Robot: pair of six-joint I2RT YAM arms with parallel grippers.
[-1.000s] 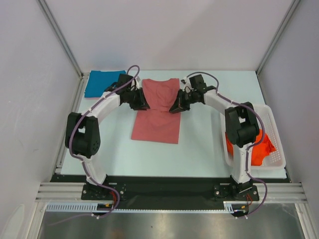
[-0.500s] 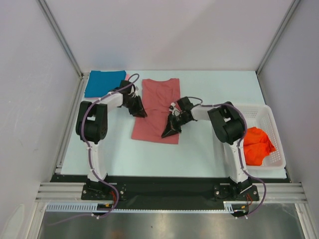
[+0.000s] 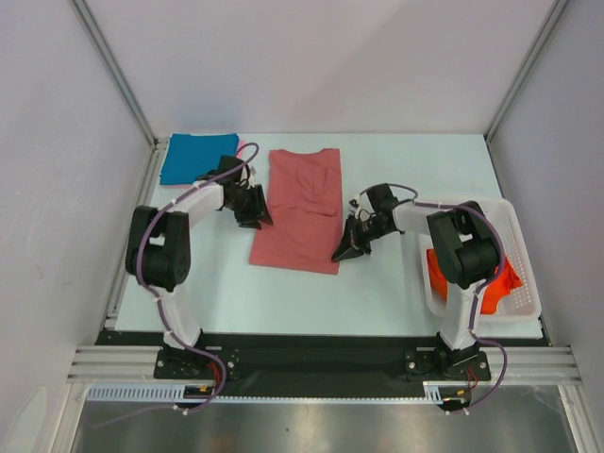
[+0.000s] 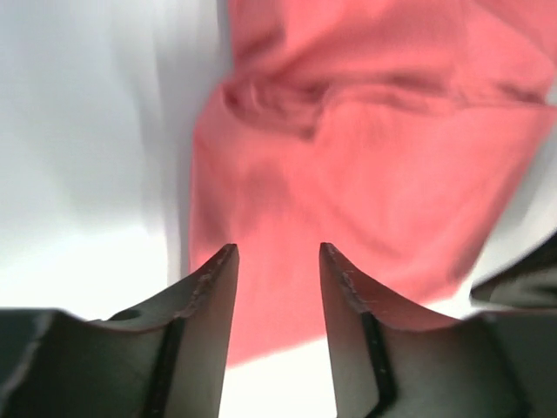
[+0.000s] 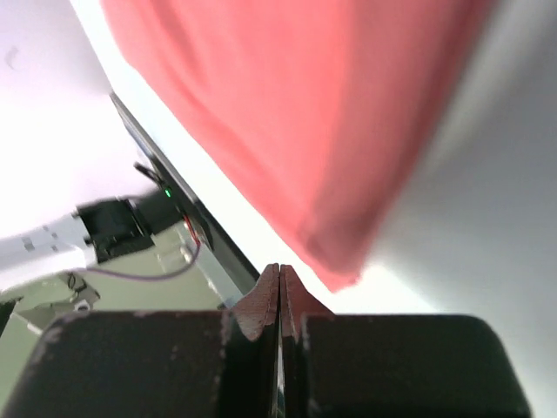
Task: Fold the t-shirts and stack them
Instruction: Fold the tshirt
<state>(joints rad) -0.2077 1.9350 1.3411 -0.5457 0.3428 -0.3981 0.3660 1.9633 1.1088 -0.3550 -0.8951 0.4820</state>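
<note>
Near right: bright orange-red cloth t-shirt [image 3: 498, 283] bunched in white plastic lattice basket [image 3: 525, 247]. Centre: dusty salmon-red cloth t-shirt [image 3: 300, 209] lies flat; right gripper [image 3: 343, 254] pinched closed, empty, just beside its near-right corner; left gripper [image 3: 261, 218] parted, empty, at its left edge. Far left: teal-blue cloth t-shirt [image 3: 195, 157], folded.

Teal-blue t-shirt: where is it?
In the top view the teal-blue t-shirt lies far left on the table, left of the salmon-red t-shirt, beyond the left gripper.

Hidden: orange-red t-shirts [image 3: 500, 283] in basket [image 3: 520, 236], partly behind right arm [image 3: 462, 250] | Blurred, cut off: salmon t-shirt [image 4: 365, 174] in both wrist views
</note>
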